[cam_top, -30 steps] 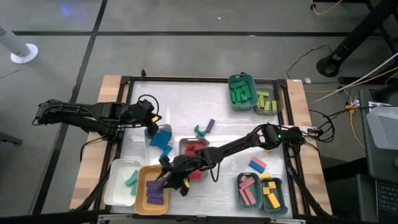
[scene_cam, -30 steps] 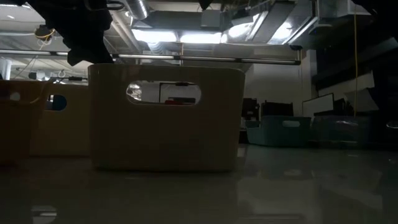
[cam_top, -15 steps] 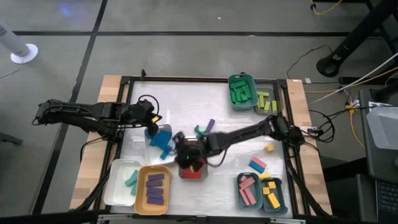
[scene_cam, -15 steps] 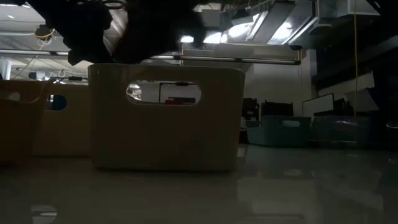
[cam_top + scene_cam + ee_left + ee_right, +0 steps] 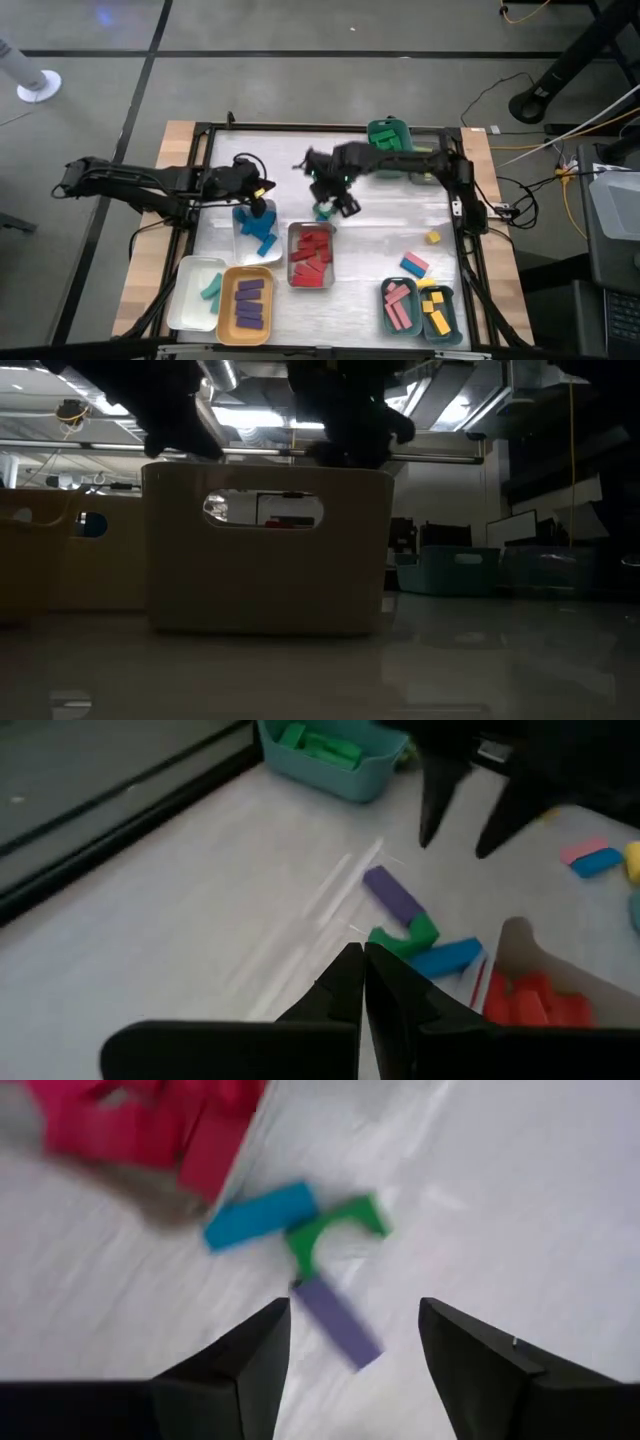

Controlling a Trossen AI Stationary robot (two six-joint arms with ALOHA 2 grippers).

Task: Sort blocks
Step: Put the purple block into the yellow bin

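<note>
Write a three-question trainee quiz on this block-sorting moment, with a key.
1. True or false: the right gripper stands open above the purple block.
2. Which colour of blocks fills the tray at the table's middle? A) yellow B) red C) lime
3. Fill in: the left gripper is ____ and holds nothing.

Key: 1 true; 2 B; 3 shut.

Both arms reached inward over the tabletop.
Left gripper (image 5: pixel 258 205) is held closed; right gripper (image 5: pixel 335 203) is spread, pointed down mid-table.
</note>
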